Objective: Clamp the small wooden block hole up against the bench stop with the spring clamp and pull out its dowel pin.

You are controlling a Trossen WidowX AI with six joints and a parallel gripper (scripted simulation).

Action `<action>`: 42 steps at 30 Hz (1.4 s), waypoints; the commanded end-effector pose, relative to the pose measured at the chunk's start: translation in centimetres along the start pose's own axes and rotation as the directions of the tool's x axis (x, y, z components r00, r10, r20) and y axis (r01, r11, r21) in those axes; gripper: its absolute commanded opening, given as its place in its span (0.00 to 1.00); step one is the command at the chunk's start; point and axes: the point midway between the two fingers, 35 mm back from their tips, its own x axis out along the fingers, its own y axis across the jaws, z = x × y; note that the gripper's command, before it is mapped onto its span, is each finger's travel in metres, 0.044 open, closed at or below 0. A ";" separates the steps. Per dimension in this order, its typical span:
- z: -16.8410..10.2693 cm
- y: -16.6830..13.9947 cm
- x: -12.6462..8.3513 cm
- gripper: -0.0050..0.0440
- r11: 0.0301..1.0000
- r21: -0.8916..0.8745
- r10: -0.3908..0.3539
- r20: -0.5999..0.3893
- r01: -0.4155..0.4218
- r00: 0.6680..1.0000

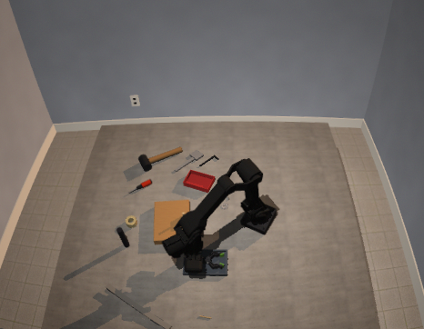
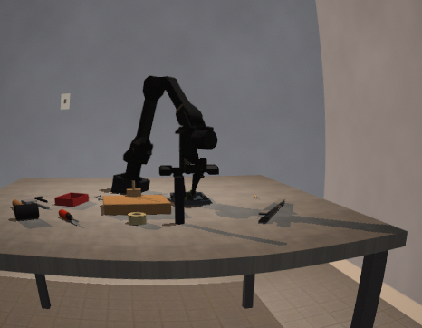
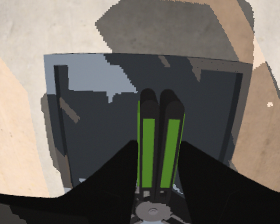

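gripper (image 3: 160, 163) pinching my spring clamp (image 3: 159, 144) handles together | over dark tray (image 3: 84, 96) | block (image 2: 133, 191) on board (image 2: 136, 204)

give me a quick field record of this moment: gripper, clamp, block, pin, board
gripper: shut on the spring clamp handles
spring clamp: black with green strips, handles squeezed together, over a dark tray
wooden block: on the board, not clamped
dowel pin: upright in the block
board: flat on the table, beside the tray

workshop: hammer (image 1: 157, 157), screwdriver (image 1: 142, 185), table (image 2: 310, 236)
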 end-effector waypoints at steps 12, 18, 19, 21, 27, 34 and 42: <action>0.2 0.1 -1.0 0.10 1.000 0.000 0.000 0.000 0.000 1.000; 0.3 0.1 -1.5 0.10 1.000 0.001 0.000 0.000 0.000 1.000; 0.3 0.2 -1.6 0.10 1.000 0.001 -0.001 0.000 0.001 1.000; 0.3 0.2 -1.7 0.10 1.000 0.001 -0.001 0.000 0.001 1.000; 0.3 0.2 -2.1 0.10 1.000 0.001 -0.001 0.000 0.001 1.000; 0.4 0.2 -2.7 0.10 1.000 0.001 -0.001 0.000 0.001 1.000; 0.5 0.3 -3.2 0.10 1.000 0.002 -0.001 0.000 0.001 1.000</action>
